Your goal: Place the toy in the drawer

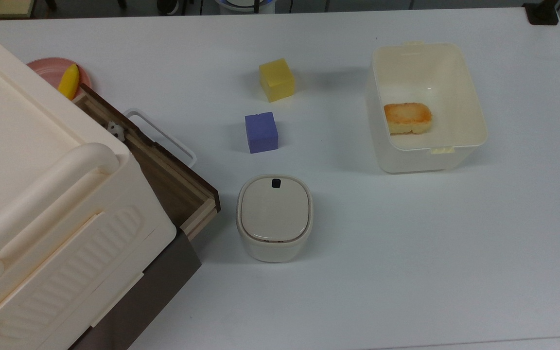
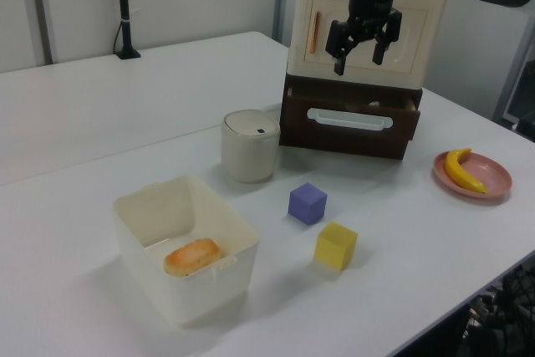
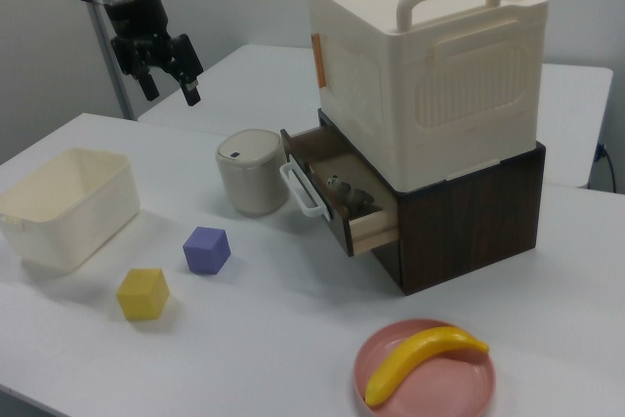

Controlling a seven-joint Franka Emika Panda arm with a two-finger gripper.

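Item 1. Pincer (image 3: 164,73): raised well above the bench (image 1: 406,253), fingers spread apart, nothing between them.

Item 2. Drawer (image 3: 337,207): below the pincer and off toward the right view's right; dark brown, pale wooden rim, white loop handle (image 3: 301,190), pulled open under the cream cabinet (image 3: 425,65).

Item 3. Toy (image 3: 339,186): a tiny figurine lying inside the open drawer, well below the pincer and apart from it; in the top view it shows as a small pale shape (image 1: 115,129) at the drawer's inner edge, close under the cabinet.
- Handling, by judgement: very light, rigid, probably smooth and apt to slip or tip; not likely fragile.
- Hold, by judgement: across the body at its widest part, from above, with a narrow opening; the cabinet overhang leaves little room.
- Status, by judgement: placement appears done.

Item 4. Farther from the pincer: lidded bin (image 3: 251,171), purple cube (image 3: 206,249), yellow cube (image 3: 143,294), open tub (image 3: 63,207), banana (image 3: 422,359) on pink plate (image 3: 469,388).
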